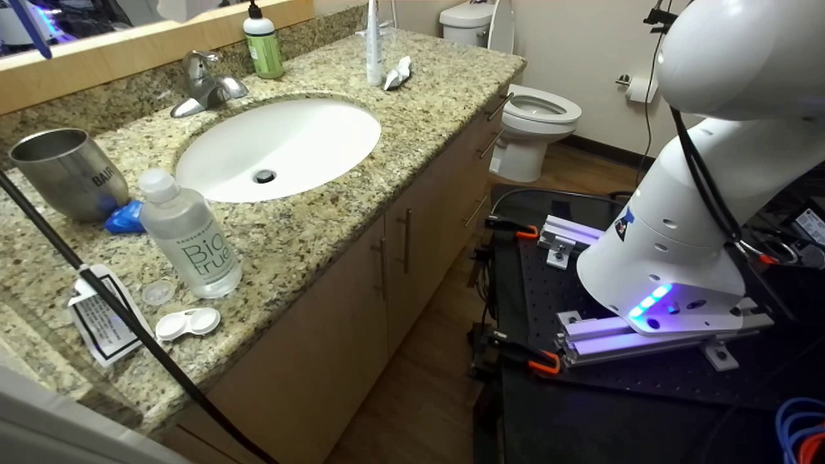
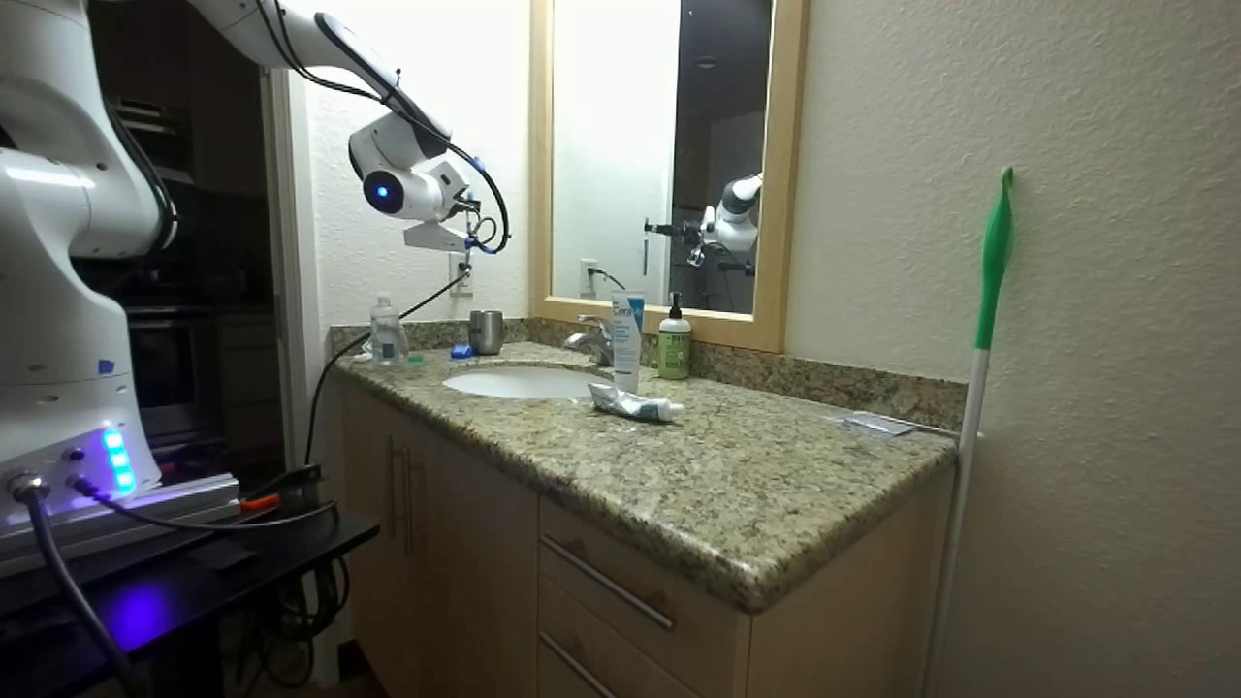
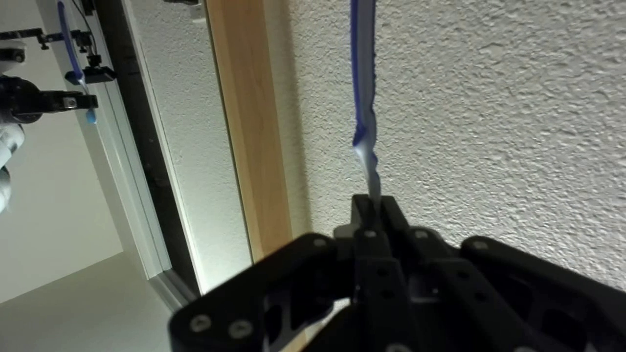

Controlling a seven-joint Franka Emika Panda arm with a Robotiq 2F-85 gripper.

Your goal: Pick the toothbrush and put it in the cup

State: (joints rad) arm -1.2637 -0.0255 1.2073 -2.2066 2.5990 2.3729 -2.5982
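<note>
"One brush [image 3: 364,98], and where is it?"

"In the gripper [image 3: 373,208]. The wrist view has its two tips clamped on the white part, the blue length running up toward twelve o'clock."

"Clamped, you're sure?"

"Yes. The mirror [image 3: 195,122] agrees: its reflection, toward ten o'clock in that view, shows the brush pinched there too, a pale blue bit of it just below."

"And the cup [image 1: 84,183]?"

"Grey metal, lettered BAIR, upright on the counter [image 1: 290,238] in both exterior views. In an exterior view it sits at nine o'clock from the sink [image 1: 322,135], with a blue thing [image 1: 124,218] (small and shiny, I can't say what) at its foot, toward five."

"Where's the arm [image 2: 407,155]?"

"In an exterior view its end is higher than the cup, between eleven and twelve o'clock from it. The gripper is too small to read there."

"What else is round the sink?"

"Clockwise: the lens case [image 1: 188,323] at seven, the bottle [image 1: 196,245] at half past, the packet [image 1: 97,322] farther out the same way, the tap [image 1: 203,84] at half past ten, the soap [image 1: 264,51] at twelve, the standing tube [image 1: 374,51] past one, and the crumpled tube [image 1: 398,73] at two, just beside it. The bottle is capped in white."
</note>
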